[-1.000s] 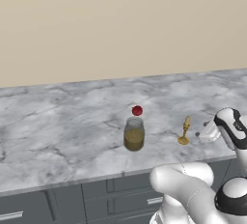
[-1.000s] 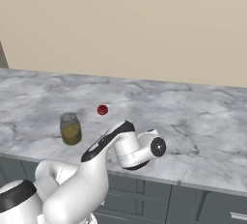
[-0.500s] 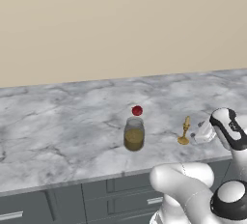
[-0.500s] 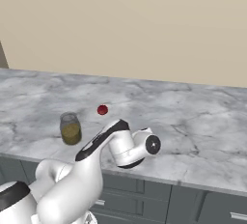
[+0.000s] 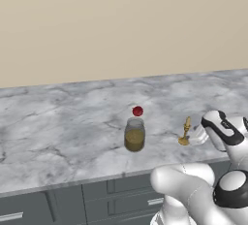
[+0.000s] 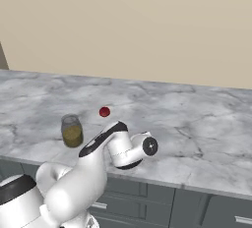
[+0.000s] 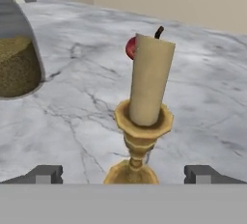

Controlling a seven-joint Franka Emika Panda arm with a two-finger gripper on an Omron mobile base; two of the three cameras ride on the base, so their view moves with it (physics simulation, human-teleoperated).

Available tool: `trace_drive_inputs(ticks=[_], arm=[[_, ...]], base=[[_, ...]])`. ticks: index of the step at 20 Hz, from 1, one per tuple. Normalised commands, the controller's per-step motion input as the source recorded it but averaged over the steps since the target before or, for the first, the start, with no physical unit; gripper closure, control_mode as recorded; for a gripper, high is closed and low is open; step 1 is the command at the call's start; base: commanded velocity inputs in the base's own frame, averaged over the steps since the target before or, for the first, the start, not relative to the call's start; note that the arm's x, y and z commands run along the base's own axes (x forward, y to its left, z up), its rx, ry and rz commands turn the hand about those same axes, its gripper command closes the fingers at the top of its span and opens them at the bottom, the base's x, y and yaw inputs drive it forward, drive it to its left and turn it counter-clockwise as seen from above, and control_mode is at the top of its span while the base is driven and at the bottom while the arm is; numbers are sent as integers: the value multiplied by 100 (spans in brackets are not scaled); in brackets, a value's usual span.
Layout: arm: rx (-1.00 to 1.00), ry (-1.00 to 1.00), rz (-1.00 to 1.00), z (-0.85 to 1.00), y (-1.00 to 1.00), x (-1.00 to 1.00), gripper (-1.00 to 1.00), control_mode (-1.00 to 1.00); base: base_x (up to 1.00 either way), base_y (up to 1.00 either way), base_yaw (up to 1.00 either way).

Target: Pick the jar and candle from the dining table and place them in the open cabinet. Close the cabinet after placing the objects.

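Hand view: the candle (image 7: pixel 147 85) stands upright on the dining table (image 7: pixel 77 107), long axis vertical, dark wick pointing up, brass base resting on the marble. The gripper (image 7: pixel 124 174) is spread wide and grasps nothing; each fingertip sits apart from the holder, one on either side. The jar (image 5: pixel 134 134) stands upright left of the candle, with the red ball (image 5: pixel 137 111) just beyond it.
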Motion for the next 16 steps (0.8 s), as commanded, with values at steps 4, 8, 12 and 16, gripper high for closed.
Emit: trace_drive_inputs(ticks=[4, 8, 12, 16], arm=[[4, 4, 2, -16, 0, 27, -100, -100], [5, 2, 3, -16, -3, 25, -100, -100], [5, 2, 2, -17, -1, 21, -100, -100], [6, 1, 2, -15, -2, 13, -100, -100]], base=[[0, 0, 0], [0, 0, 0], [0, 0, 0], [0, 0, 0]])
